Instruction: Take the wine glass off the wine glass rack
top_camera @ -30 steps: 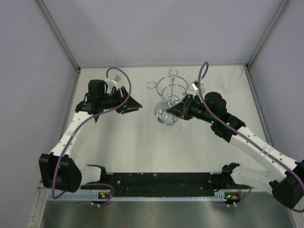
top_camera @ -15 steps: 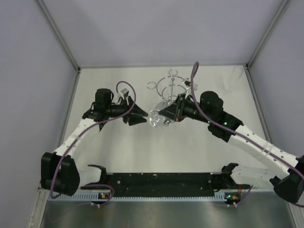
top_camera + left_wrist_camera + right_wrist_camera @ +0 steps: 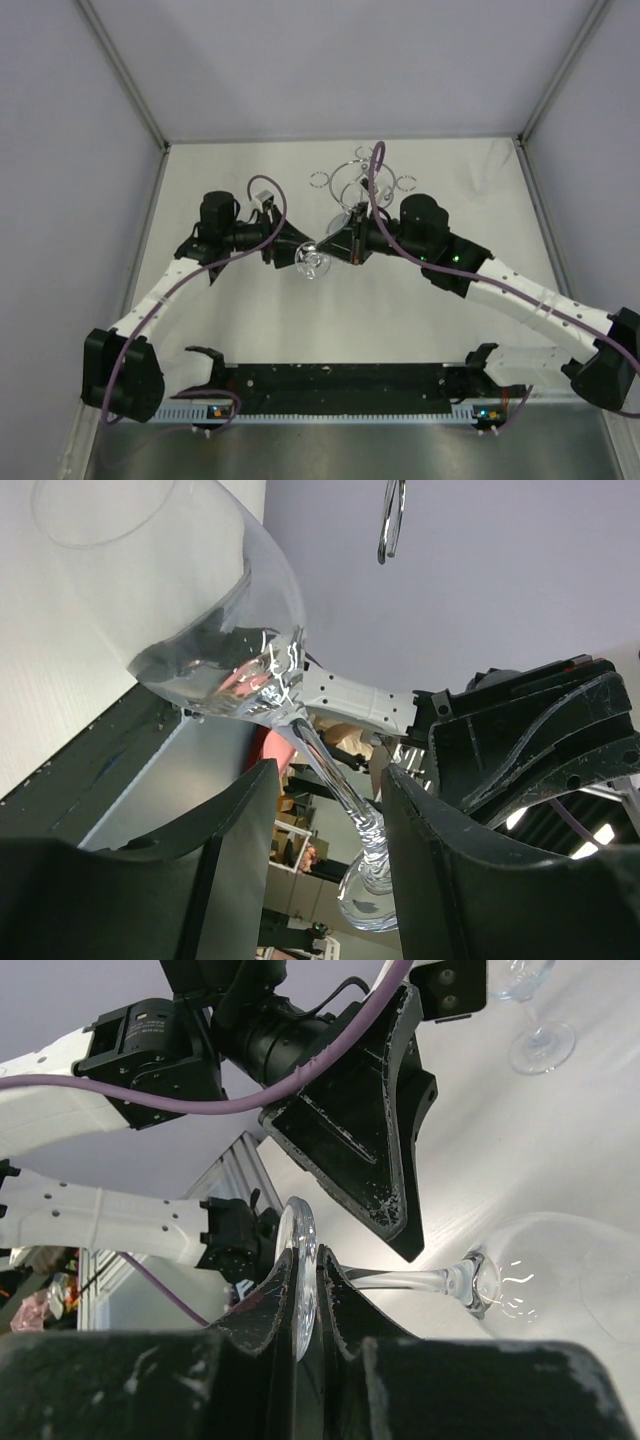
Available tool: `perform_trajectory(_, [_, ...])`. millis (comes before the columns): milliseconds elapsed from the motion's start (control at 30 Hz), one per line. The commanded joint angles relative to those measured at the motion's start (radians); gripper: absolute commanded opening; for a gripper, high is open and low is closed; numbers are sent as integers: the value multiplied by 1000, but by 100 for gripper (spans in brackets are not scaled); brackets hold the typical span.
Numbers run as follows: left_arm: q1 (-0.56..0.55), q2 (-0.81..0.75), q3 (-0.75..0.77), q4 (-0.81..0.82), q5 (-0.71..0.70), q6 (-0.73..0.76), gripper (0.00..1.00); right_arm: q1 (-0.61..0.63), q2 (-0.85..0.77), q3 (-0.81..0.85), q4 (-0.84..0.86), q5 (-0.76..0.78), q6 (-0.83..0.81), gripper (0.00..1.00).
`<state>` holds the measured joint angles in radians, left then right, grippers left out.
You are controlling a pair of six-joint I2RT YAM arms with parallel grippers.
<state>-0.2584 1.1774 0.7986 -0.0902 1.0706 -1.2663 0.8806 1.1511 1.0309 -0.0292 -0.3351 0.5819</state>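
The clear wine glass [image 3: 310, 263] hangs in the air upside down, off the wine glass rack [image 3: 360, 178], between my two grippers. My right gripper [image 3: 336, 248] is shut on the glass's round foot [image 3: 300, 1228], which stands edge-on between its fingers. The stem [image 3: 410, 1280] runs right to the bowl [image 3: 565, 1270]. My left gripper [image 3: 330, 778] is open, with a finger [image 3: 240, 810] on each side of the stem [image 3: 345, 792] and gaps showing. The bowl [image 3: 190, 600] lies just beyond its fingertips. The left gripper's black fingers [image 3: 365, 1135] hang over the stem.
The chrome rack stands at the back middle of the table, behind the right gripper; one of its rings [image 3: 392, 520] shows overhead. A second clear glass [image 3: 535, 1020] shows at the top right of the right wrist view. Grey walls [image 3: 80, 150] enclose the table.
My right gripper has carried the glass left and forward, away from the rack. My left gripper has moved right to meet it, and its fingers now straddle the stem.
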Motion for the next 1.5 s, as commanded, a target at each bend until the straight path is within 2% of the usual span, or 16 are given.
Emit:
perform_trajectory(0, [-16,-41,-25,83,29,-50,51,23,10,78,133,-13,-57,0])
perform_trajectory(567, [-76,-50,-39,158,28,-71,50,75,65,135,140,-10,-152,0])
perform_trajectory(633, [-76,-48,-42,159,28,-67,46,80,64,133,140,-12,-154,0])
perform_trajectory(800, [-76,-44,-50,184,31,-67,24,89,49,121,138,-18,-165,0])
perform_trajectory(1100, [-76,-41,-47,208,34,-61,0,113,24,61,130,-28,-189,0])
perform_trajectory(1333, [-77,-48,-39,193,34,-25,0,120,-16,20,88,-28,-197,0])
perform_trajectory(1467, [-79,-76,-53,109,42,50,0,118,-40,0,66,-22,-192,9])
